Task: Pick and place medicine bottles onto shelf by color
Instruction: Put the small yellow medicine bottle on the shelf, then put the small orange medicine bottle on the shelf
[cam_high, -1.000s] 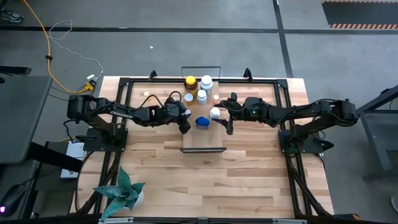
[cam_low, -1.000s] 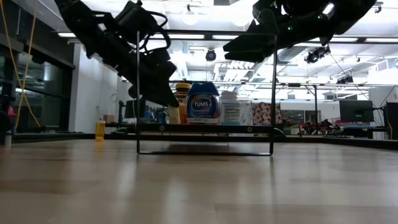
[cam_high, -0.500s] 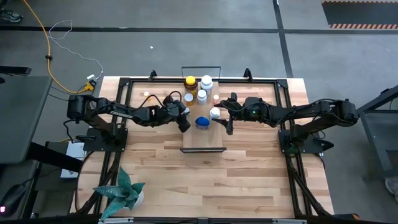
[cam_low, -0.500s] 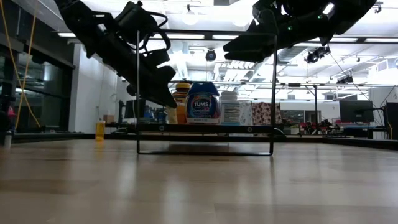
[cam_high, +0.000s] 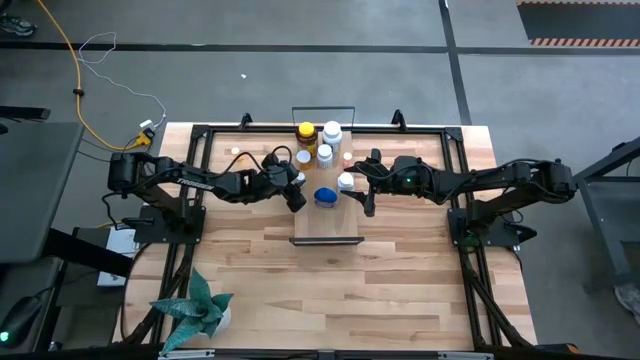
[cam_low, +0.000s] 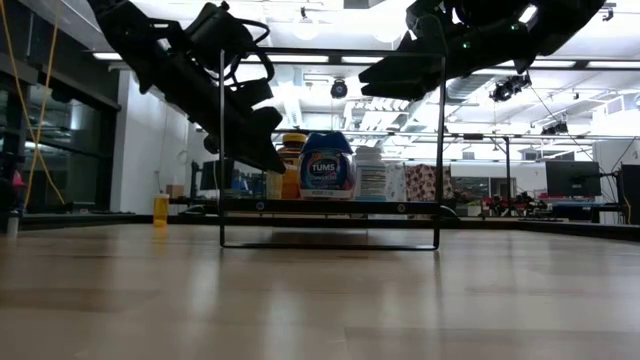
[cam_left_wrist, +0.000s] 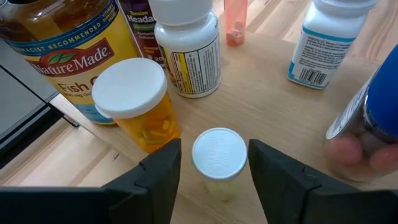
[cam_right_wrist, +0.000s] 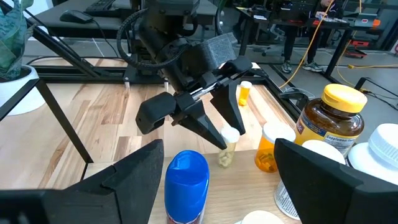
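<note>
While the left gripper (cam_left_wrist: 214, 180) hangs low over the shelf (cam_high: 326, 225), its fingers (cam_left_wrist: 158, 174) are spread w/ a small white-capped vial (cam_left_wrist: 219, 158) standing between them; nothing is clamped, and there's a gap visible on both sides of the cap. The right wrist view shows the same thing from across: the dark finger tips straddle the vial (cam_right_wrist: 228, 146), which stands upright on the board.

Handling, as I judge it: tiny plastic vial, v. light, stiff walls, smooth round sides, so prob. slippery and easy to tip or squirt out if squeezed off-centre. Best hold is on the body just below the cap, pads square to it, cap rim acting as a stop. Not fragile, but a knock would send it rolling.

Just beside it: an orange vial (cam_left_wrist: 140, 106) w/ a wider white cap, close enough for one finger to nudge. Behind that, the big amber fish-oil bottle (cam_left_wrist: 68, 53) w/ yellow cap, and a white bottle (cam_left_wrist: 189, 46). Another white bottle (cam_left_wrist: 326, 40) stands farther off; the blue-capped bottle (cam_left_wrist: 373, 121) is near the other finger.

The right gripper (cam_high: 367, 195) hovers at the shelf's opposite side, fingers (cam_right_wrist: 134, 177) wide apart, holding nothing. One more small orange vial (cam_right_wrist: 244, 92) stands on the tabletop (cam_high: 400, 290), off the shelf.
</note>
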